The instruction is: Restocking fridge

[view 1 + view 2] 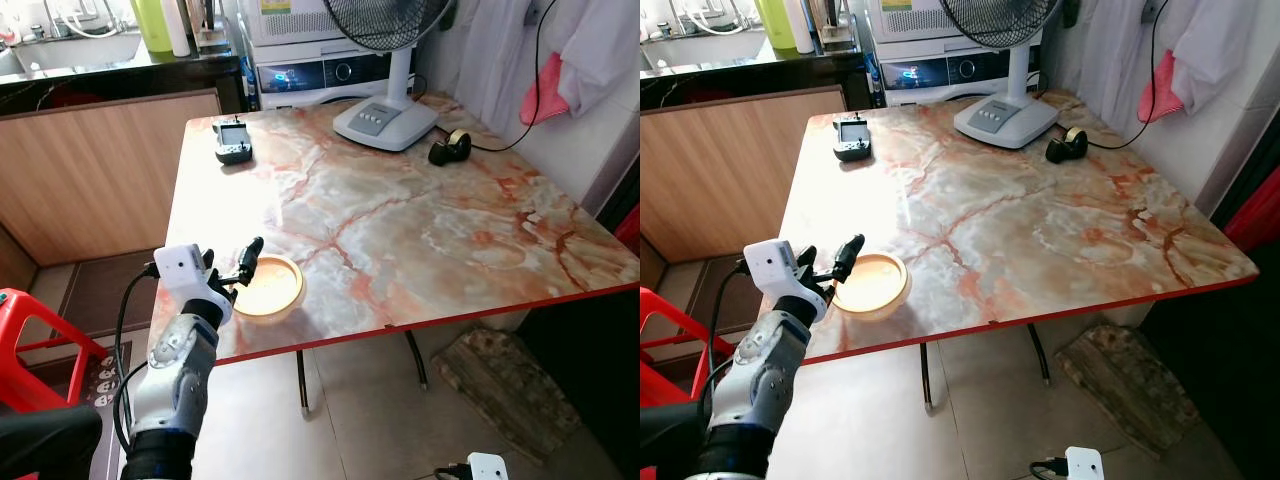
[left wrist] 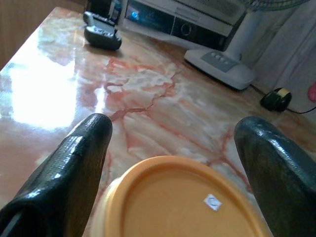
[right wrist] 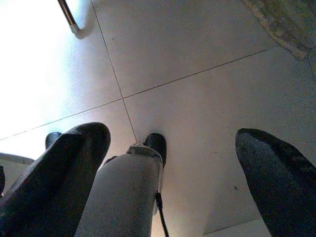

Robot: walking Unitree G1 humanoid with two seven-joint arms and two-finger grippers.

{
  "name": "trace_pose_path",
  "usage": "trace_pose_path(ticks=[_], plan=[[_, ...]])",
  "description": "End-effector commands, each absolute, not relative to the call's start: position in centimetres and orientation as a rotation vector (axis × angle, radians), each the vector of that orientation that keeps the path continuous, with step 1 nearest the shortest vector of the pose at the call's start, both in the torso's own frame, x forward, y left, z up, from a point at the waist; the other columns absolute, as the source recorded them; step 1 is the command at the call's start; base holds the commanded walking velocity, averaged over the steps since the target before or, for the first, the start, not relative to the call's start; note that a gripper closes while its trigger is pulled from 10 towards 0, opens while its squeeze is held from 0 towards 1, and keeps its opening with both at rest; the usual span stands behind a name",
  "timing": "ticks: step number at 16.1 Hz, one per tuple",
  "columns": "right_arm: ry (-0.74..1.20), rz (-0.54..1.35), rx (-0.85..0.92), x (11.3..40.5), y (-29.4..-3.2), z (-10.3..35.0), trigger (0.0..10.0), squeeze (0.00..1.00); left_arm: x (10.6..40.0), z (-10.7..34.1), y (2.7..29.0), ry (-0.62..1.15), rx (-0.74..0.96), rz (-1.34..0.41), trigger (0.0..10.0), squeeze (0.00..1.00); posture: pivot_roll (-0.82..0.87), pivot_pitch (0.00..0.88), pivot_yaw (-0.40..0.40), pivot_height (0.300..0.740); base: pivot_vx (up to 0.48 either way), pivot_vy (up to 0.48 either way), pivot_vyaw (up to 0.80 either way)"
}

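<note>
L gripper (image 1: 243, 268): at near-left table edge, fingers spread wide, nothing held; wrist view has one black finger (image 2: 69, 173) each side of the tub, gap narrower than the lid.
Tub (image 1: 268, 285): round orange lidded container, sits flat on the table near the near-left corner, just inboard of the red edge. Task's thing, I judge, i.e. the item to carry to a fridge.
Key relation: tub lies straight ahead of L jaws and slightly below, centred btw the fingers. Round, so no long axis; approach angle matters little. Not yet enclosed, it looks like; fingers appear short of the widest part.
Nearer arm: L by far. R gripper (image 3: 163, 173) hangs low over the floor tiles, fingers apart, idle.
Next move (judgement): push fwd/down a bit, then close on the rim. Risk: smooth lid + glossy top, tub may slide away.
Table (image 1: 420, 240): marble-pattern top, red edge.
Mid-far: 1 dark handheld controller (image 1: 233, 141) at far-left side.
Far: 1 white fan (image 1: 385, 118) base, 1 tape roll (image 1: 452, 146) beside it.
Counts: tubs 1; grippers 2; fan 1; controller 1; tape 1.
Fridge: can't place one from here.
</note>
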State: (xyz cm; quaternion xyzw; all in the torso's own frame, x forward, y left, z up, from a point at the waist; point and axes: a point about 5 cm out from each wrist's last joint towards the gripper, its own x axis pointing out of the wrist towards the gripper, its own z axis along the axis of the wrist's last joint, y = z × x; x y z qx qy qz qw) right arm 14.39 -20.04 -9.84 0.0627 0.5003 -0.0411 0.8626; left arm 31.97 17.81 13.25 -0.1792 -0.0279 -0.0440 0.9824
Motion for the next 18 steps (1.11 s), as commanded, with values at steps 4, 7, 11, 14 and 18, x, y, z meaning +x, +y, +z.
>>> trace_pose_path(ticks=[4,7,11,14,18], plan=[[1.059,-0.075,0.124,14.2,-20.0,-9.9,10.0,0.00,31.9,13.0,17.9,-0.039,-0.384,-0.100,10.0,0.00,-0.01,0.000,0.015,0.740,0.000,0.000,0.00],[1.061,-0.070,0.117,14.1,-20.1,-9.9,10.0,0.00,31.9,12.0,19.0,0.004,-0.469,-0.065,10.0,0.00,-0.01,0.000,0.007,0.740,0.000,0.000,0.00],[1.061,-0.066,0.112,14.0,-20.3,-9.9,10.0,0.00,31.8,11.4,20.0,0.015,-0.514,-0.037,10.0,0.00,-0.01,0.000,0.002,0.740,0.000,0.000,0.00],[1.052,-0.064,0.115,14.1,-20.3,-9.9,10.0,0.00,31.7,11.1,20.4,0.019,-0.626,-0.037,10.0,0.00,-0.01,0.000,-0.009,0.740,0.000,0.000,0.00],[1.047,-0.066,0.115,14.2,-20.4,-9.8,10.0,0.00,32.3,10.1,19.6,0.070,-0.637,-0.101,10.0,0.00,-0.02,0.000,-0.013,0.740,0.000,0.000,0.00]])
